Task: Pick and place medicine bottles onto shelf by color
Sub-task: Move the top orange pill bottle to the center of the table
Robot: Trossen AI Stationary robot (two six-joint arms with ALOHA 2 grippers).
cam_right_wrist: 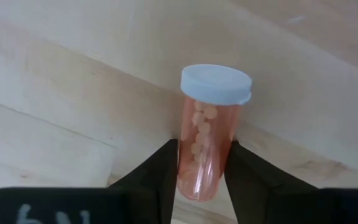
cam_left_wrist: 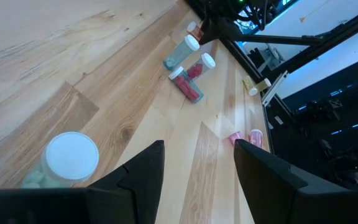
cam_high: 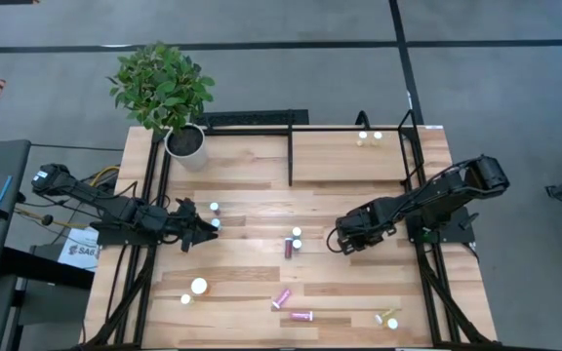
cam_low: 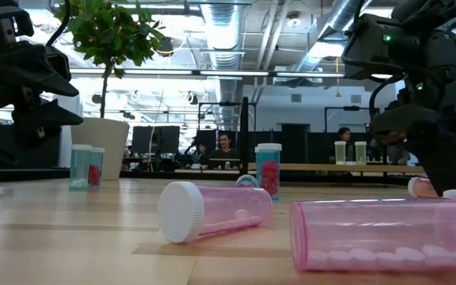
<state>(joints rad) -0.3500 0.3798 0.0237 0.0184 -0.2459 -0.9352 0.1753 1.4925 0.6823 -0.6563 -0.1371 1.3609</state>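
My right gripper (cam_right_wrist: 204, 186) points down at the table's right middle (cam_high: 344, 244), shut on an orange medicine bottle (cam_right_wrist: 207, 134) with a white cap that lies on the wood. My left gripper (cam_left_wrist: 197, 165) hangs open at the left (cam_high: 203, 229) with nothing between its fingers; two upright bottles (cam_high: 214, 215) stand just beyond it. Other medicine bottles lie or stand mid-table (cam_high: 293, 242) and near the front edge (cam_high: 282, 297). The shelf (cam_high: 349, 166) sits at the far right, with two pale bottles (cam_high: 369, 138) standing at its far edge. My right gripper pinches the orange bottle's body (cam_right_wrist: 199, 180), at the end away from its cap, between the two fingers. The fingers come from above, pointing down, and lie across the bottle. The bottle lies on its side on the table.
A potted plant (cam_high: 185, 141) stands at the far left corner. Two pink bottles (cam_low: 212, 210) (cam_low: 386, 233) lie near the front edge, a yellow one (cam_high: 388, 318) at the front right, a large white-capped one (cam_high: 198, 287) at the front left. People sit in the room behind.
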